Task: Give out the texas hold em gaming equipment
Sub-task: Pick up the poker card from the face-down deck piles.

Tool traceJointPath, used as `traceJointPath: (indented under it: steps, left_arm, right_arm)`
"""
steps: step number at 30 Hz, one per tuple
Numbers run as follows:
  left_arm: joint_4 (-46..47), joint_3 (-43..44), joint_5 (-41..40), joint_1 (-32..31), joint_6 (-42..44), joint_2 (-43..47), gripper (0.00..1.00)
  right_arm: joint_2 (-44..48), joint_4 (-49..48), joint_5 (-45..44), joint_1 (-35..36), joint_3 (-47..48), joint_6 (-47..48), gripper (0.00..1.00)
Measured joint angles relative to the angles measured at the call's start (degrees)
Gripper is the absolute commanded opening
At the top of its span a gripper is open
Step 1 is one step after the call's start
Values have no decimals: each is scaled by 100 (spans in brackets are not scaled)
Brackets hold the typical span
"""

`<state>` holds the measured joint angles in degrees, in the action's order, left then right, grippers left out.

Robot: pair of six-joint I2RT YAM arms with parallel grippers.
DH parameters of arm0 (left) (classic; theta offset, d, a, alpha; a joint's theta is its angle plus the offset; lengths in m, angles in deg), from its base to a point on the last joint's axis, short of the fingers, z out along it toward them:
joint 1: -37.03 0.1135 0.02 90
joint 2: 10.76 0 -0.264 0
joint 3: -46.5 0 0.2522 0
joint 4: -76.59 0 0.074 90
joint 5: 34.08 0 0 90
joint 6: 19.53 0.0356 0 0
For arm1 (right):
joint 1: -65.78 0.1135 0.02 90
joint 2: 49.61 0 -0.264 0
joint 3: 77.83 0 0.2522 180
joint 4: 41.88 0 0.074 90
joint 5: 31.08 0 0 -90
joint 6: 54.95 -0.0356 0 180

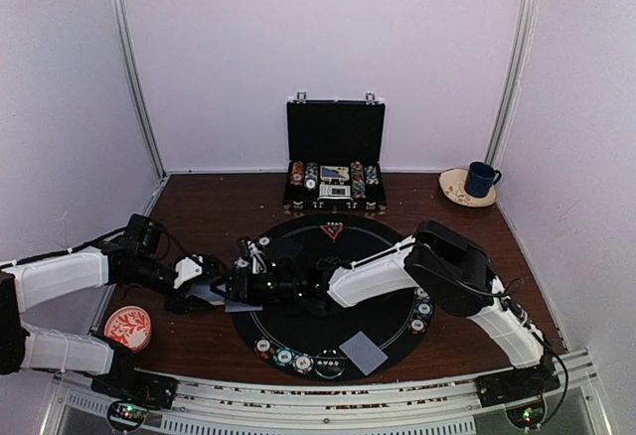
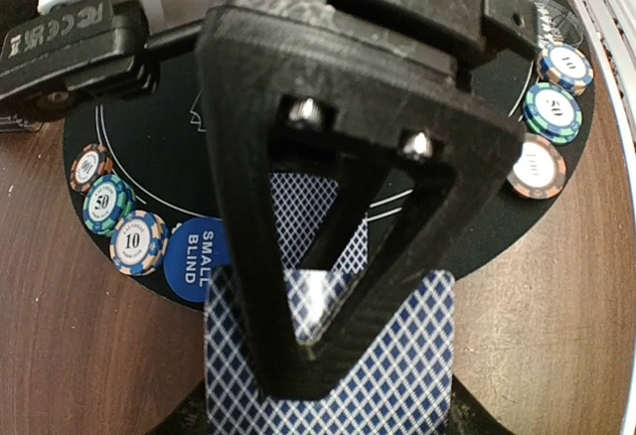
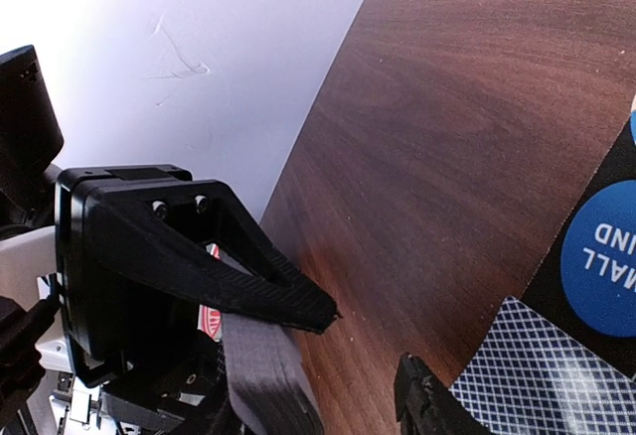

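Open chip case behind mat point(image 1: 318, 331), chips point(image 1: 284, 358) nearside

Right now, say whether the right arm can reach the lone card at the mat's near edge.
Probably yes. The card lies uncovered on the mat near the right arm's base; the right gripper, out by the left gripper, must pull back first.

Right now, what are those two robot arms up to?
They are dealing out a poker game. The left gripper is clamped on a deck of blue-backed playing cards at the left edge of the round black mat. The right gripper is right beside the deck, jaws apart, with nothing between them. One card lies face down near the mat's front edge. Poker chips sit around its rim, and the blue Small Blind button is close to the deck.
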<state>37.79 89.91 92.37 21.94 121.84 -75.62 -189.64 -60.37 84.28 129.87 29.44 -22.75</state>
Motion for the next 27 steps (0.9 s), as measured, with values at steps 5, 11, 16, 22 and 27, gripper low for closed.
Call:
traceJointPath:
  steps: [5, 11, 16, 22, 27]
  left_arm:
    - [4, 0, -2, 0, 0, -13, 10]
    - [13, 0, -9, 0, 0, -50, 10]
    - [31, 0, -22, 4, -2, -116, 10]
    - [39, 0, 116, -2, 0, -131, 10]
    - [103, 0, 326, -42, 2, -131, 10]
  right_arm:
    - [195, 153, -79, -13, -177, 118, 40]
    - [323, 243, -83, -22, -249, 205, 22]
    - [396, 245, -66, -22, -310, 219, 10]
    - [573, 146, -48, -22, -570, 240, 0]
    - [824, 46, -26, -22, -885, 208, 0]
